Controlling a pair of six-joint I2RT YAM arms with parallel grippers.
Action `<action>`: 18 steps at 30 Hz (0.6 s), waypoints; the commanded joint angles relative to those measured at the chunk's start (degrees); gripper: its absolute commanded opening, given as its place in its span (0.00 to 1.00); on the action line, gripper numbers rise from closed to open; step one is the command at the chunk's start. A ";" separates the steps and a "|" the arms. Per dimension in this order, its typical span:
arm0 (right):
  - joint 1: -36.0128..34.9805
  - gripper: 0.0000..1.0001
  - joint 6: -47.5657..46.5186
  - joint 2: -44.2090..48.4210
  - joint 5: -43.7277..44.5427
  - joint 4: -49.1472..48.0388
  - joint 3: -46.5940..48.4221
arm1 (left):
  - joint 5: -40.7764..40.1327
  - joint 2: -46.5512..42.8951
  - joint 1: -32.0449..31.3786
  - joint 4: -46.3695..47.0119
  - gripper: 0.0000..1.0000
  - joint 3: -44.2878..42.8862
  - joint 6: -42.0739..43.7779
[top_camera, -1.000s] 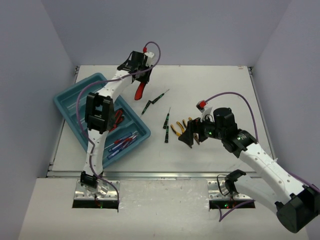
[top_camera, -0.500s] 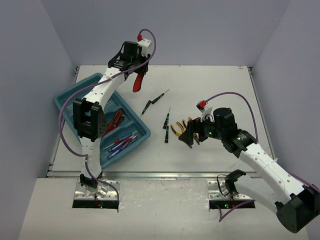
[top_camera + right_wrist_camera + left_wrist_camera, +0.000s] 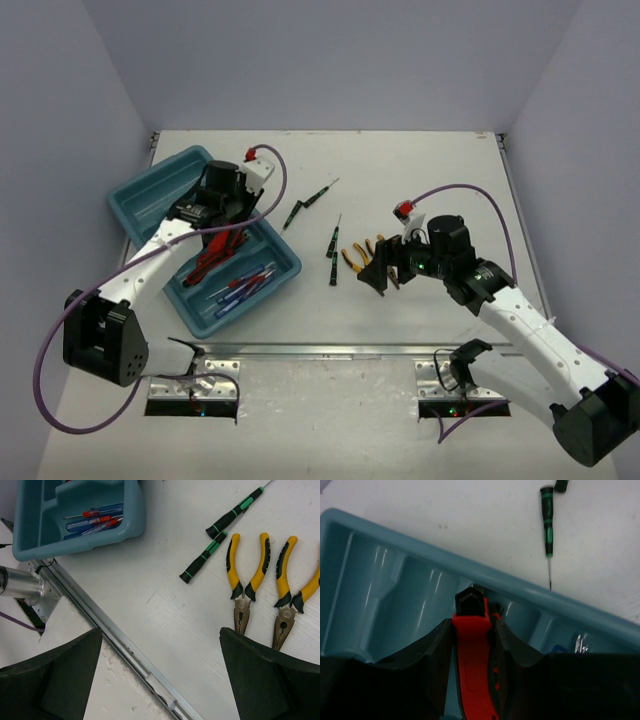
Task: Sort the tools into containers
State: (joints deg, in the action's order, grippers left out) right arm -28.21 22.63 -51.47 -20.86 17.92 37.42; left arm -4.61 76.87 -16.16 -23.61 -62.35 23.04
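My left gripper [image 3: 216, 232] [image 3: 472, 630] is shut on a red-handled cutter [image 3: 211, 259] [image 3: 471, 652] and holds it over the teal tray [image 3: 150, 195] [image 3: 395, 580], above a middle compartment. Blue-handled screwdrivers [image 3: 240, 288] [image 3: 93, 520] lie in the tray's nearest compartment. My right gripper [image 3: 378, 268] [image 3: 160, 632] hangs wide open above the table, with nothing between its fingers. Just beyond it lie yellow-handled pliers [image 3: 360, 254] [image 3: 247, 580]. Thin black-green screwdrivers [image 3: 333, 250] [image 3: 202, 560] lie on the table, and two more lie farther back.
The table's metal front rail [image 3: 320, 348] [image 3: 125, 650] runs on the near side of my right gripper. The tray [image 3: 30, 540] sits askew at the table's left side. Walls close off the left, far and right sides.
My left arm has swung back from the far middle of the table with the red cutter and now holds it low over the tray. The right arm has not moved.
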 commanded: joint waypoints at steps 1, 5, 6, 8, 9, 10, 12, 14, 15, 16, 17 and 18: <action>0.26 0.99 -0.75 1.63 -1.23 -3.12 0.05 | -7.70 -4.44 0.08 7.68 0.00 7.48 8.60; 0.32 0.99 -0.75 1.64 -1.70 -3.15 0.00 | -13.48 -4.74 0.69 14.89 0.00 15.49 13.66; 0.29 0.99 -0.72 1.64 -1.84 -3.18 -0.06 | -13.61 -4.80 0.67 15.30 0.00 16.11 13.96; 0.28 0.99 -0.68 1.55 -1.90 -3.33 -0.09 | -12.55 -4.66 0.81 16.64 0.00 16.29 13.79; 0.34 0.99 -0.75 1.55 -1.90 -3.33 -0.14 | -12.48 -4.41 0.87 17.00 0.00 16.26 13.88; 0.34 0.99 -0.75 1.55 -1.90 -3.33 -0.09 | -12.91 -3.97 0.87 16.96 0.00 16.17 14.22; 0.33 0.99 -0.75 1.55 -1.99 -3.24 -0.08 | -13.53 -3.48 0.96 15.79 0.02 15.85 14.48; 0.30 0.99 -0.75 1.50 -1.95 -3.28 -0.10 | -13.98 -3.98 0.96 15.26 0.17 15.76 13.77; 0.34 0.99 -0.75 1.44 -1.92 -3.33 -0.06 | -13.94 -4.44 0.96 14.99 0.25 15.68 13.44; 0.35 0.99 -0.76 1.36 -1.98 -3.34 -0.08 | -13.42 -4.65 0.96 14.39 0.30 15.58 13.18; 0.35 0.99 -0.84 1.28 -1.90 -3.41 -0.15 | -12.58 -5.63 0.96 13.54 0.38 15.13 12.03; 0.35 0.99 -0.84 1.22 -1.84 -3.35 -0.15 | -11.98 -6.35 0.96 12.76 0.44 14.77 11.84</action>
State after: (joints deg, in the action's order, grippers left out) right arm -28.21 22.62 -50.68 -21.86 16.95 37.22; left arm -17.01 73.72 -16.01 -12.06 -44.64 35.70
